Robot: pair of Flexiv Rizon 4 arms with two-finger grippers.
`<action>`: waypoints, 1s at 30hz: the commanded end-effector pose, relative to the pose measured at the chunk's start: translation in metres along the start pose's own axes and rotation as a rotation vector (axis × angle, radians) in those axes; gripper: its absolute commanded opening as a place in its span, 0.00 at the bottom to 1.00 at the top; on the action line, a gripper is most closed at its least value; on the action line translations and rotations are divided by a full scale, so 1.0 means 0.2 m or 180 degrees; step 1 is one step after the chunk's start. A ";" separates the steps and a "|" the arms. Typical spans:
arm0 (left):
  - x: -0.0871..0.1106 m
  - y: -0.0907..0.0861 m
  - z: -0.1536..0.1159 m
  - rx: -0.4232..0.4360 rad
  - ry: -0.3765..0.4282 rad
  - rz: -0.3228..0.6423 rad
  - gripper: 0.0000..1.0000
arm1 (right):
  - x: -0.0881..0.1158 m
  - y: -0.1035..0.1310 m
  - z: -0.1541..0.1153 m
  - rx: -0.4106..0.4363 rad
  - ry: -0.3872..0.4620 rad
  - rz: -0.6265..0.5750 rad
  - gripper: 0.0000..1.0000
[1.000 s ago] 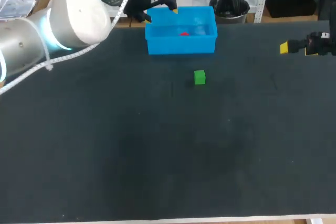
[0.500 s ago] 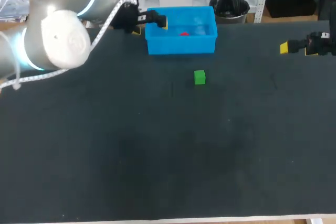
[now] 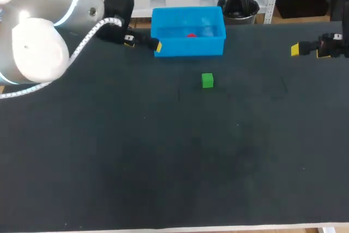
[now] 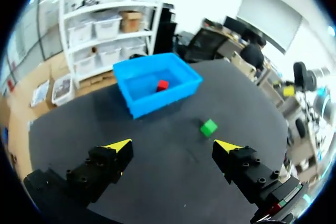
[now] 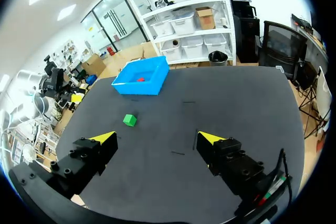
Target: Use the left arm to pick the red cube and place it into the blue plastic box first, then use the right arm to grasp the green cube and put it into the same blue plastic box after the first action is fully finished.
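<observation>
Fingers of the left gripper stand apart at the 9 o'clock side of the blue plastic box, which holds the red cube. At the box's 6 o'clock the green cube sits on the worktop; far out at 3 o'clock, the right gripper is spread apart too.

Bright, even overhead light; dark table matte; white left arm shell nearly washed out.
</observation>
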State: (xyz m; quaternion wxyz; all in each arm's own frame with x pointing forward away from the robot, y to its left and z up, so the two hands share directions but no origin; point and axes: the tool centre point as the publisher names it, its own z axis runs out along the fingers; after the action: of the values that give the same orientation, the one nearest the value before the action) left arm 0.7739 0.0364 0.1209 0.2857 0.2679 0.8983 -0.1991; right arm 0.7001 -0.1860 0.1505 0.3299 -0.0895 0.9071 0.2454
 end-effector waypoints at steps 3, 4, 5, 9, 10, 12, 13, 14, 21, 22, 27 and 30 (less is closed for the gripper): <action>0.05 0.02 -0.09 0.0203 0.0114 0.0292 1.00 | 0.00 0.00 0.00 -0.0002 -0.0002 -0.0001 1.00; 0.05 0.02 -0.10 0.0217 0.0123 0.0326 1.00 | 0.00 0.00 0.00 -0.0002 -0.0002 -0.0001 1.00; 0.07 0.02 -0.11 0.0259 0.0142 0.0388 1.00 | 0.00 0.00 0.00 -0.0002 -0.0002 -0.0001 1.00; 0.11 0.03 -0.15 0.0360 0.0161 0.0520 1.00 | 0.00 0.00 0.00 -0.0002 -0.0002 -0.0001 1.00; 0.13 0.03 -0.16 0.0378 0.0165 0.0551 1.00 | 0.00 0.00 0.00 -0.0002 -0.0002 -0.0001 1.00; 0.15 0.04 -0.19 0.0453 0.0160 0.0622 1.00 | 0.00 0.00 0.00 -0.0002 -0.0002 -0.0001 1.00; 0.16 0.04 -0.20 0.0476 0.0157 0.0658 1.00 | 0.00 0.00 0.00 -0.0002 -0.0002 -0.0001 1.00; 0.18 0.04 -0.21 0.0534 0.0171 0.0694 1.00 | 0.00 0.00 0.00 -0.0002 -0.0002 -0.0001 1.00; 0.26 0.04 -0.30 0.0678 0.0186 0.0993 1.00 | 0.00 0.00 0.00 -0.0002 -0.0002 -0.0001 1.00; 0.27 0.04 -0.31 0.0681 0.0196 0.1030 1.00 | 0.00 0.00 0.00 -0.0002 -0.0002 -0.0001 1.00; 0.34 0.06 -0.35 0.0721 0.0212 0.1080 1.00 | 0.00 0.00 0.00 -0.0002 -0.0002 -0.0001 1.00; 0.37 0.07 -0.36 0.0675 0.0187 0.1126 1.00 | 0.00 0.00 0.00 -0.0002 -0.0002 -0.0001 1.00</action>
State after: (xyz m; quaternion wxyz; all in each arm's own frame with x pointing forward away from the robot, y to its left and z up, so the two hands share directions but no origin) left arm 0.7108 0.1056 0.1272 0.2514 0.4584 0.8208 -0.2302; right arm 0.7001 -0.1860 0.1505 0.3299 -0.0895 0.9071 0.2454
